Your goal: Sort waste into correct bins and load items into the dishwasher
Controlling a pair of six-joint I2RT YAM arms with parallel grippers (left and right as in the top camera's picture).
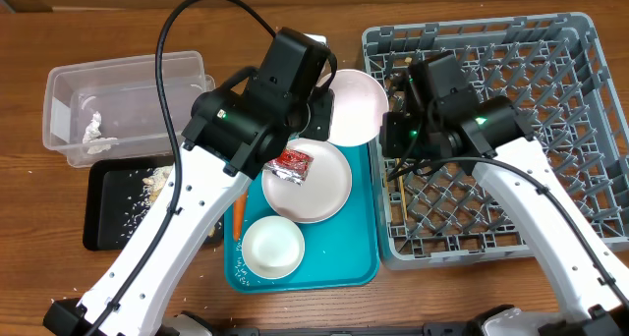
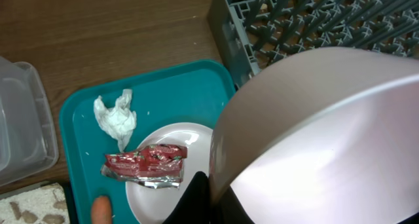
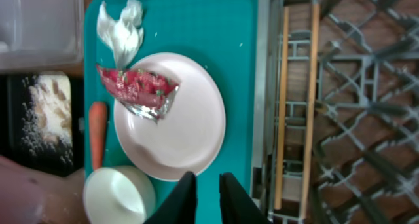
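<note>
My left gripper (image 2: pixel 211 199) is shut on the rim of a pale pink plate (image 2: pixel 321 139), held tilted above the teal tray's (image 1: pixel 359 262) far right corner, next to the grey dish rack (image 1: pixel 511 130); the plate also shows in the overhead view (image 1: pixel 359 105). On the tray lie a white plate (image 1: pixel 324 194) with a red wrapper (image 1: pixel 292 165) on it, a white bowl (image 1: pixel 272 246), a carrot (image 1: pixel 237 216) and a crumpled tissue (image 2: pixel 116 117). My right gripper (image 3: pixel 207 196) is slightly open and empty, over the tray's edge beside the rack.
Two wooden chopsticks (image 3: pixel 296 106) lie in the rack's left side. A clear plastic bin (image 1: pixel 118 105) holding a scrap of tissue stands at far left. A black tray (image 1: pixel 118 203) with food scraps lies in front of it.
</note>
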